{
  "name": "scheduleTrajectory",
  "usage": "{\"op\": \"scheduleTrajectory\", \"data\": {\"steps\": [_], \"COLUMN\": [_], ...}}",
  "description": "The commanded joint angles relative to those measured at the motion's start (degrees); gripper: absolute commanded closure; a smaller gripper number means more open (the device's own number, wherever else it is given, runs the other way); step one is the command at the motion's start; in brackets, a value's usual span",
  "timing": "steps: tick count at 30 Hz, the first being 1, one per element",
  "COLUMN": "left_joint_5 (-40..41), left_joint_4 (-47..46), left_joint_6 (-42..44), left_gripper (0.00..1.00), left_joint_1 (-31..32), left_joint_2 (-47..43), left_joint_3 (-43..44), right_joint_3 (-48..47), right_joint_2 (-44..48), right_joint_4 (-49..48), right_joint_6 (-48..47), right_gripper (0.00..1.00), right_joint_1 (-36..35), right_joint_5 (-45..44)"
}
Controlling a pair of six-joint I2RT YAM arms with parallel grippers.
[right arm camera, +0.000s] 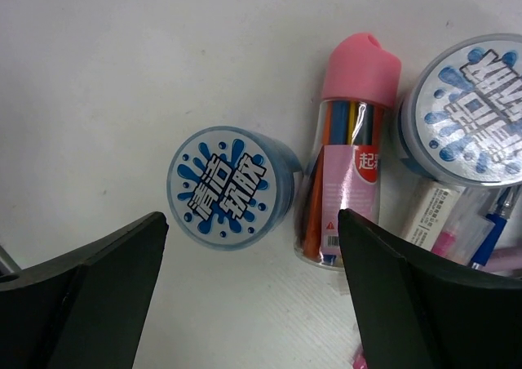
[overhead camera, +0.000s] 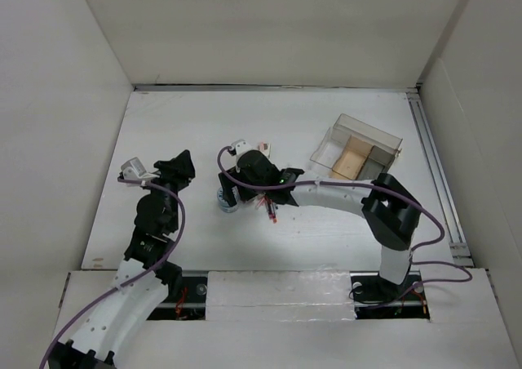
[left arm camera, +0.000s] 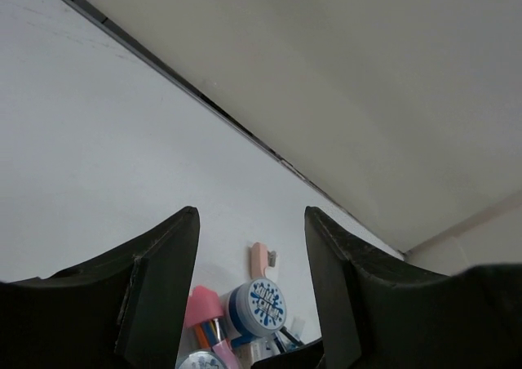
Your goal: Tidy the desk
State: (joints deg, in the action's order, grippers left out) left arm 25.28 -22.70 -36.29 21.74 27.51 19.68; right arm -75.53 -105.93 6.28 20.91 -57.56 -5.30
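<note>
Your right arm (overhead camera: 342,191) comes in from 5 o'clock, elbow bent and forearm stretched toward the middle of the desk (overhead camera: 326,116), the flat matte-white top under everything. The right gripper (right arm camera: 249,222) points down over a round tub (right arm camera: 222,187) with a glossy blue splash-print lid. At the tub's 3 o'clock lies a clear pen tube (right arm camera: 347,165) with a pink cap. The jaws are spread wide and hold nothing. At 9 o'clock, your left gripper (left arm camera: 251,214) is about half spread and empty.
</note>
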Motion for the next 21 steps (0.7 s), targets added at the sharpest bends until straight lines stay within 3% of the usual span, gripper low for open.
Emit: {"op": "scheduleTrajectory", "data": {"steps": [1, 15, 18, 21], "left_joint_5": [-0.1, 2.1, 3.1, 4.5], "left_joint_4": [0.5, 0.6, 1.1, 3.4], "left_joint_6": [-0.6, -0.9, -1.0, -3.1], "left_gripper": [0.49, 0.48, 0.48, 0.48], "left_joint_1": [0.0, 1.4, 1.4, 1.4], "left_joint_2": [1.3, -2.5, -2.0, -2.2], "left_joint_3": [1.9, 1.1, 1.1, 1.9], "right_joint_3": [-3.2, -10.4, -11.7, -13.1], "right_joint_2": [-1.8, -8.3, -10.3, -11.9], "right_joint_4": [1.2, 5.8, 6.6, 6.7], "right_joint_6": [-0.5, -2.7, -2.7, -2.7], "right_gripper": [0.09, 0.1, 0.13, 0.23], "right_joint_1": [-1.1, -4.5, -5.0, -5.5], "right_joint_5": [-0.8, -6.7, -10.1, -10.1]}}
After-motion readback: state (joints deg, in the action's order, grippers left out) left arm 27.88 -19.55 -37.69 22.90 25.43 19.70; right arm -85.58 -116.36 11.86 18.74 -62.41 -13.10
